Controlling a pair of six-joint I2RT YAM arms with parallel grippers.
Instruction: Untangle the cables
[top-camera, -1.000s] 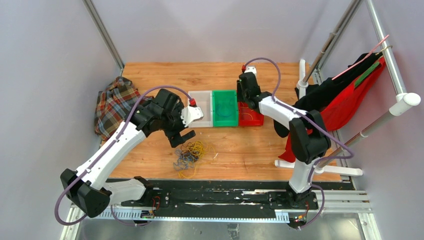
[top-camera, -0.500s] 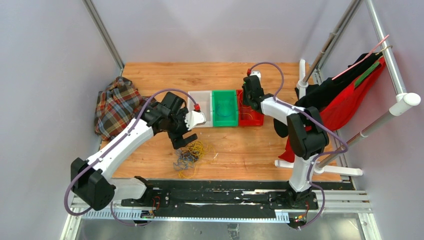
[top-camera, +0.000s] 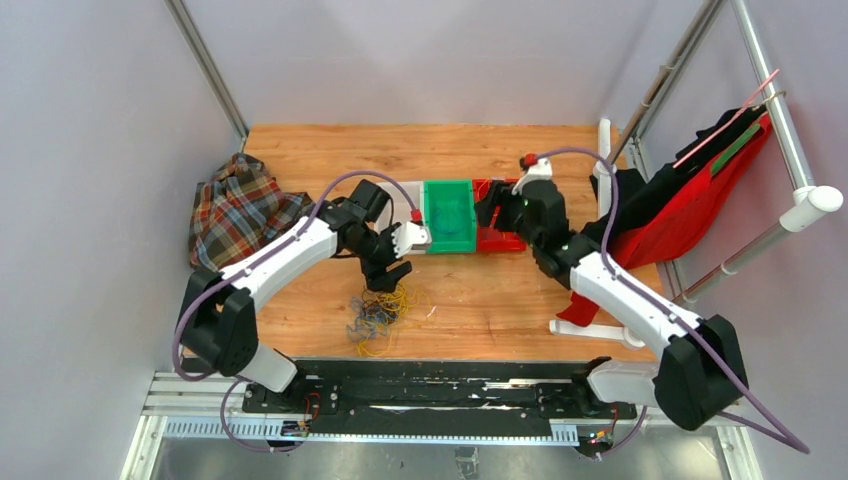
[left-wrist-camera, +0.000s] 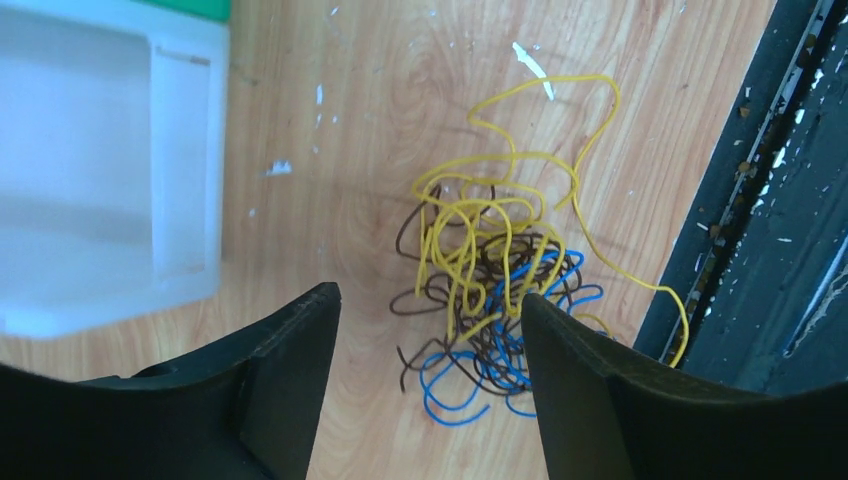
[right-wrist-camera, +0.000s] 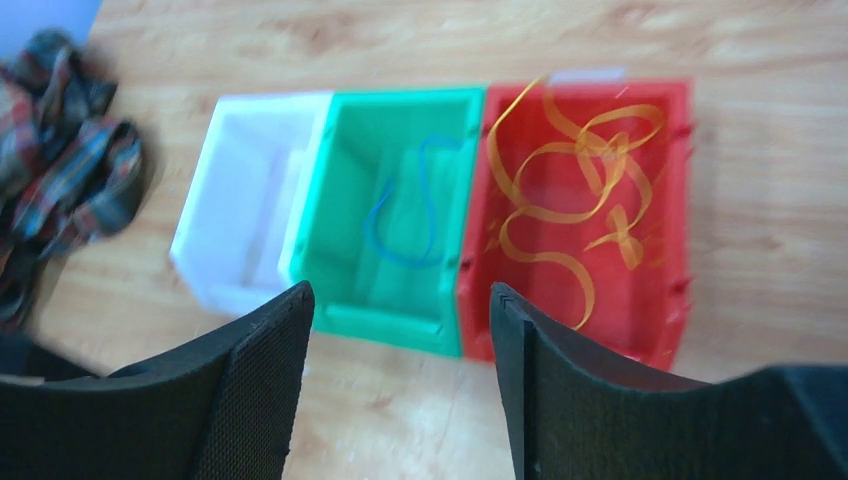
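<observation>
Wooden worktop (top-camera: 300, 150): cables (left-wrist-camera: 490, 290), one yellow-black-blue tangle, just ahead of left gripper (left-wrist-camera: 428, 300), fingers wide open and empty; right gripper (right-wrist-camera: 400, 300), likewise open, empty, well apart.

I can read no text, label, brand, number or sign in any of my views.
</observation>
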